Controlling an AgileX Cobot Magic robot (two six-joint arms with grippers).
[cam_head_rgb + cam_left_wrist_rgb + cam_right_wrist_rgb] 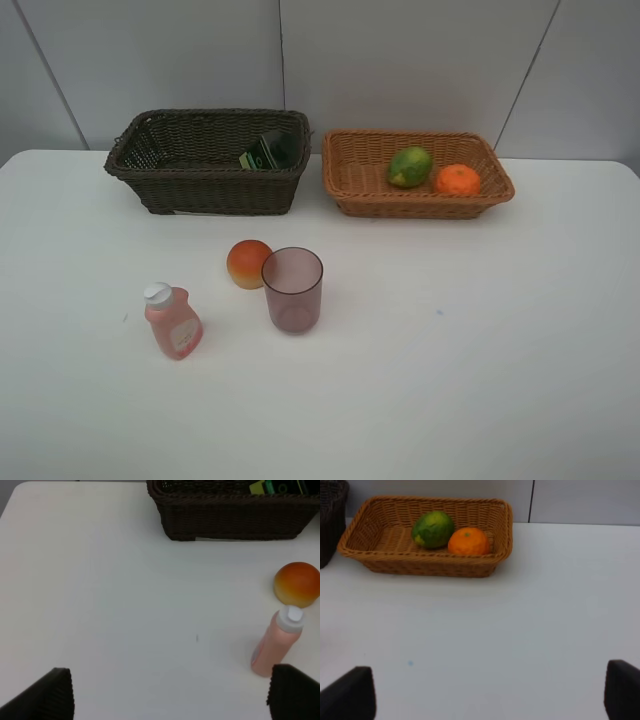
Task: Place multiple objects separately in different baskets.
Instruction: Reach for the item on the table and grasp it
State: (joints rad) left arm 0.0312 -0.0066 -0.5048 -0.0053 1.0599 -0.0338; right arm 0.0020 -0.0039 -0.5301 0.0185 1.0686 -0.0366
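Observation:
The dark brown basket (215,185) holds the dark pump bottle (268,150), lying down; both also show in the left wrist view, the basket (235,517) and the bottle (280,486). The light tan basket (420,205) holds the green fruit (410,166) and the orange (458,180); the right wrist view shows the basket (427,565), the fruit (433,529) and the orange (468,541). On the table stand the peach (248,263), the purple cup (293,290) and the pink bottle (172,321). The left gripper (172,700) is open, high above the table. The right gripper (487,695) is open and empty.
The white table (480,350) reaches back to a grey panelled wall (400,60). Neither arm shows in the exterior high view. The two baskets stand side by side at the table's far edge.

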